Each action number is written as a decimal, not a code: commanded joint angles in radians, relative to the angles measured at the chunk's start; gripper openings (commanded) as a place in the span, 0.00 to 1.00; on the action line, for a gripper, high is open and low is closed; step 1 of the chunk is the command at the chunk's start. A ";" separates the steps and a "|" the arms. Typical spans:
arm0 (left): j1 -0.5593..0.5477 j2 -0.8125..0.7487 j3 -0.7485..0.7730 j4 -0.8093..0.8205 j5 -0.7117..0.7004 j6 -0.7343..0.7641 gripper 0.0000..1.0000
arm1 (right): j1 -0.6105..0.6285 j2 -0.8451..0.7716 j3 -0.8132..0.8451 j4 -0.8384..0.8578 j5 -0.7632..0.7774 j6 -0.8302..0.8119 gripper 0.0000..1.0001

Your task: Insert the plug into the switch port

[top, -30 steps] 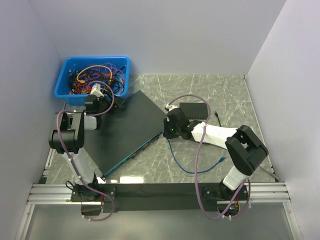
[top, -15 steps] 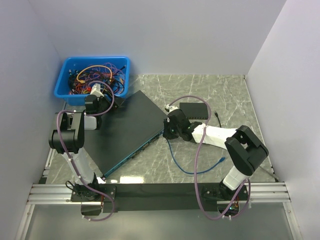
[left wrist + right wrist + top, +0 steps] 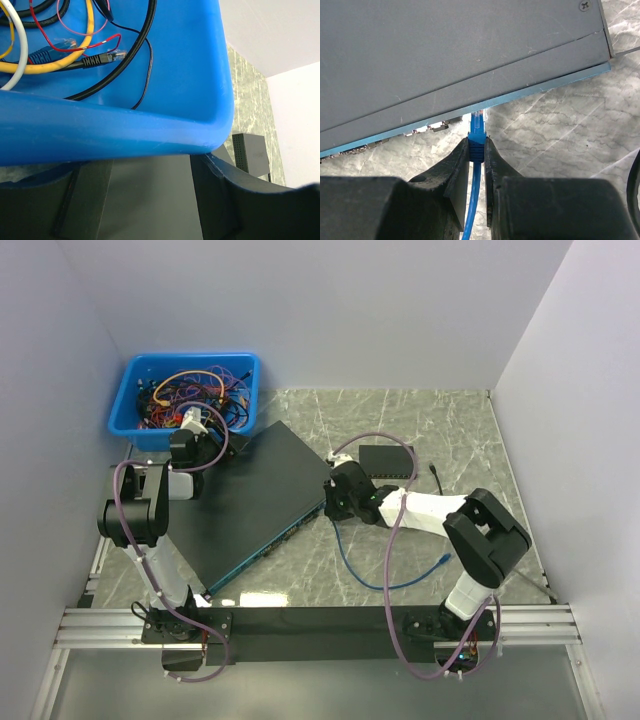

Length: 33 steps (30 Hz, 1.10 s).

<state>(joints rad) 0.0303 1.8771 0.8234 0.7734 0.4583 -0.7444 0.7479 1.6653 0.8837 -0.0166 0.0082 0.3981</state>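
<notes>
Plug [image 3: 478, 121]: blue with a clear tip, standing out past your right gripper's fingertips and pointing at the switch. The tip meets the blue-edged front face; you cannot tell from these views whether it sits in a port.
Right gripper [image 3: 477, 146]: closed down to the width of the plug's boot, which it pinches from both sides, with the fingers [image 3: 457, 165] nearly parallel.
Cable [image 3: 372, 580]: blue, running back from the plug between the fingers. In the top view it loops over the marble table [image 3: 420, 410] toward the right arm's base.
Switch [image 3: 255, 502]: flat dark slab lying at an angle between your two arms. A few ports [image 3: 427, 130] show along its front edge, just left of the plug.
Left gripper [image 3: 150, 200]: jaws spread wide, gripping nothing, parked close under the near wall of the blue bin.
Blue bin [image 3: 125, 130]: holds a tangle of coloured cables, at the far left of the table.
Black box [image 3: 388, 460]: small, just beyond the right gripper, apart from the switch.
</notes>
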 commanded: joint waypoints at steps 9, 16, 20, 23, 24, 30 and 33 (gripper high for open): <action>0.005 0.017 0.048 0.047 -0.009 0.027 0.68 | 0.062 0.027 0.092 0.024 0.116 -0.076 0.00; 0.005 0.017 0.049 0.047 -0.007 0.027 0.67 | 0.085 0.044 0.110 0.024 0.104 -0.133 0.00; 0.005 0.019 0.051 0.047 -0.007 0.027 0.67 | 0.099 0.042 0.110 0.024 0.073 -0.171 0.00; 0.005 0.019 0.051 0.047 -0.007 0.027 0.67 | 0.107 0.044 0.115 0.024 0.096 -0.206 0.00; 0.005 0.019 0.051 0.047 -0.007 0.027 0.67 | 0.108 0.050 0.118 0.024 0.107 -0.211 0.00; 0.005 0.017 0.048 0.050 -0.007 0.027 0.67 | 0.105 0.080 0.130 0.027 0.150 -0.266 0.00; 0.005 0.016 0.046 0.050 -0.004 0.025 0.67 | 0.100 0.083 0.132 0.041 0.168 -0.288 0.00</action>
<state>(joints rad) 0.0303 1.8786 0.8234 0.7746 0.4587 -0.7444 0.8379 1.7271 0.9615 -0.0917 0.1757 0.1516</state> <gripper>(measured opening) 0.671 0.208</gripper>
